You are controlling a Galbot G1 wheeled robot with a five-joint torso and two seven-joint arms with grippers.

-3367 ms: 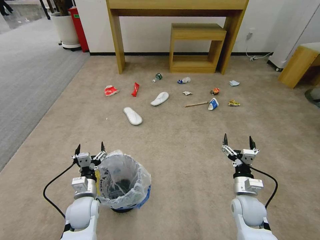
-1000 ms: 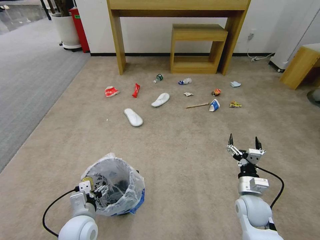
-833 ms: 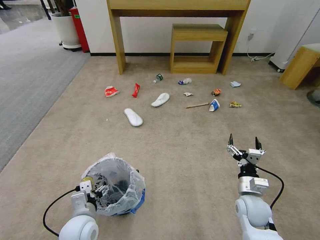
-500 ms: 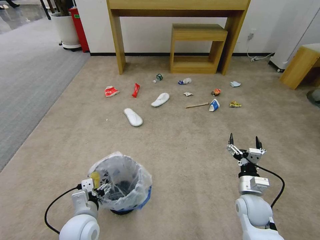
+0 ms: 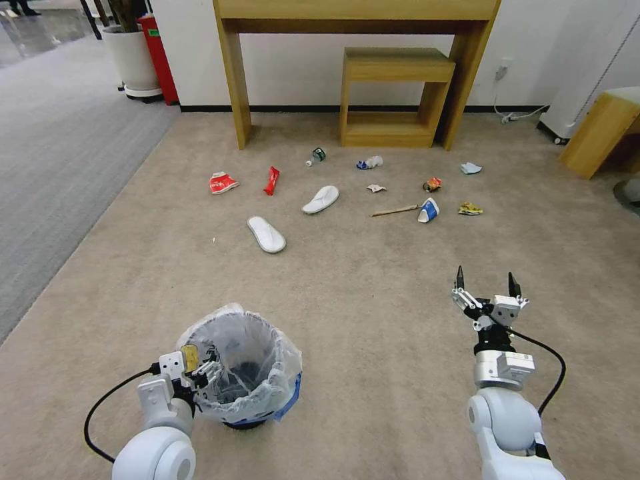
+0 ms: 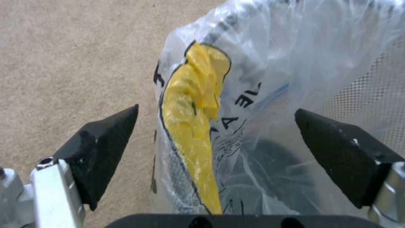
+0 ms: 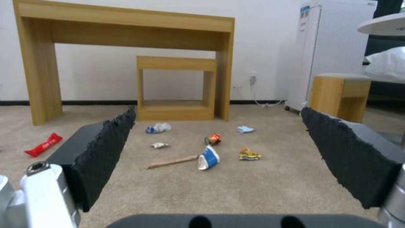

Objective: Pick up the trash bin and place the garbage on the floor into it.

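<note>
The trash bin (image 5: 250, 373), lined with a crinkly translucent bag, stands on the beige floor (image 5: 373, 313) at the near left. My left gripper (image 5: 202, 371) is open at the bin's near-left rim. In the left wrist view its fingers (image 6: 101, 148) straddle the bag's edge and a yellow print on the trash bin (image 6: 194, 126). My right gripper (image 5: 485, 280) hangs open and empty above the carpet. Garbage lies farther ahead: two white slippers (image 5: 266, 234), red wrappers (image 5: 271, 180), a blue-white cup (image 5: 428, 209), a wooden stick (image 5: 395, 211) and a yellow wrapper (image 5: 469, 209).
A tall wooden console (image 5: 357, 13) with a low wooden stool (image 5: 393, 93) under it stands against the far wall. Grey ribbed carpet (image 5: 53, 167) borders the left, with a white planter (image 5: 130, 60). A wooden side table (image 5: 600, 130) sits at the far right, near a cable (image 5: 517, 115).
My left gripper dropped from beside the bin to its near-left rim. The bin leaned left, then shifted slightly right and upright. The right arm barely moved.
</note>
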